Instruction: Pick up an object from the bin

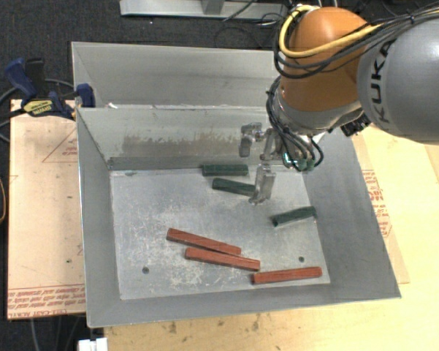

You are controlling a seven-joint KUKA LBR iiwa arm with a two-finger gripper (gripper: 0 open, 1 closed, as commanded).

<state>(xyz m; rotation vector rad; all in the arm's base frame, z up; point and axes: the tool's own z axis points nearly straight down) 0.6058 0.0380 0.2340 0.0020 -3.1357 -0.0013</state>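
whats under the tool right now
A dark green bar lies under the tool, its left part showing on the bin floor; its right end is covered by the tool. A second green bar lies just behind it.

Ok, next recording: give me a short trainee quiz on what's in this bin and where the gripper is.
1. How many red-brown bars lie in the bin?
2. True or false: the gripper hangs over the bin's front left corner.
3. Which thing lies nearest the gripper? A. a dark green bar; B. a red-brown bar; C. a yellow ball.
Key: 1. three; 2. false, it is towards the back, right of the middle; 3. A.
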